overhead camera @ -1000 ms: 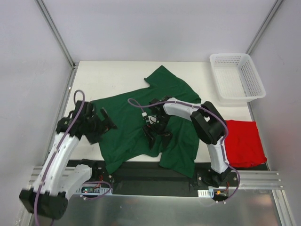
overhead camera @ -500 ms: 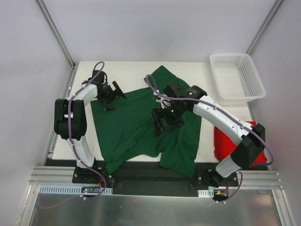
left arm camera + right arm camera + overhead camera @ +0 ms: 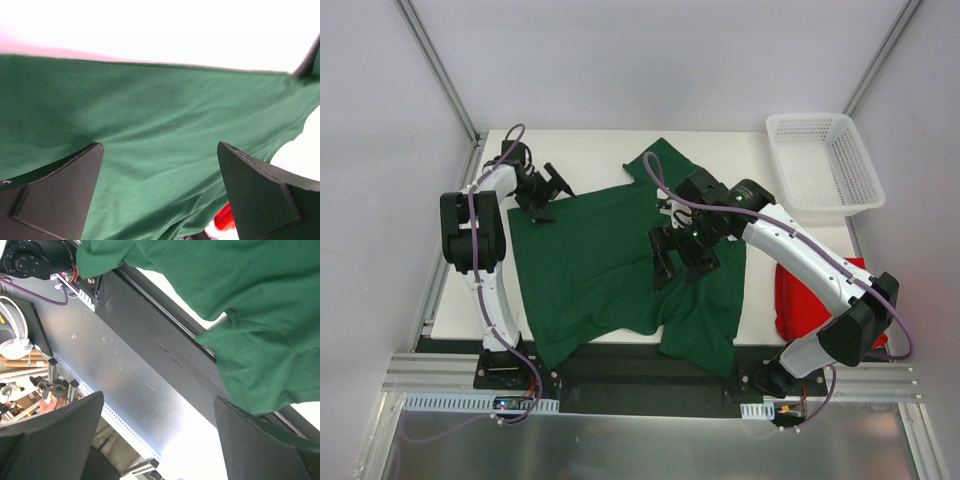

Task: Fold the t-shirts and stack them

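Enclosing a white table (image 3: 590,150), plain grey walls and slanted metal posts are seen in the top view. A white basket (image 3: 810,118) is set at the table's back right corner. A black rail and a metal plate are found below the near edge.

A green t-shirt (image 3: 600,260) is spread, rumpled, over the middle of the table. Its long axis is laid roughly from left to right. One pointed end is turned toward the back wall, and the lower edge is draped over the near edge onto the rail. A red t-shirt (image 3: 790,305) is placed well to its right, partly hidden by the right arm.

The left gripper (image 3: 548,190) is held at the back left corner of the green cloth with its fingers apart; whether cloth is touched cannot be told. The right gripper (image 3: 678,262) is poised over the shirt's middle, fingers likewise apart and nothing between them.

Only in the left wrist view is the green cloth (image 3: 165,130) shown filling the space beyond the spread fingers (image 3: 60,192). Only in the right wrist view are the overhanging cloth (image 3: 260,365) and scratched plate (image 3: 140,385) shown close up.
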